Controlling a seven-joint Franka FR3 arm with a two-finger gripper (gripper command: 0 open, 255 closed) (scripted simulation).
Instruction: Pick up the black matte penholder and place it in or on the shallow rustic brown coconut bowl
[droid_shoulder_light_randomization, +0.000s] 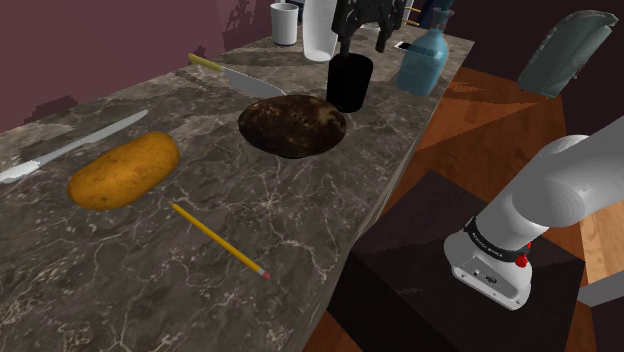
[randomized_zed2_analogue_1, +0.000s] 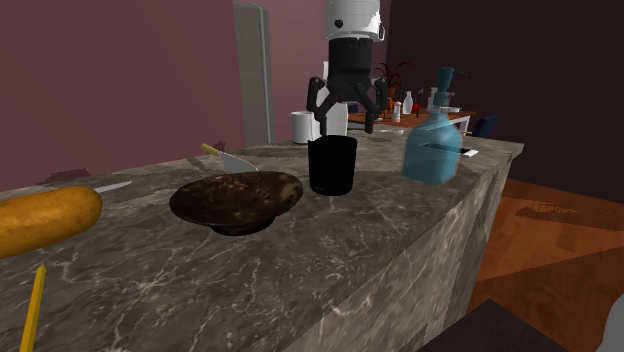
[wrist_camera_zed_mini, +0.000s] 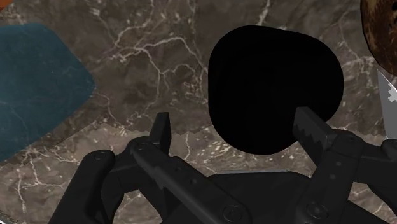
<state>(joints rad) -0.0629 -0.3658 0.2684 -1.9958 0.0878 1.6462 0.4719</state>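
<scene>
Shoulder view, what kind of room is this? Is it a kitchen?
Most likely a kitchen, yes. A long marbled stone counter holds a potato, a yellow-handled knife and a blue pump bottle.

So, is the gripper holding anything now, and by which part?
Nothing is held. The open black gripper hangs above the black matte cylindrical penholder, its fingers apart and not touching it.
</scene>
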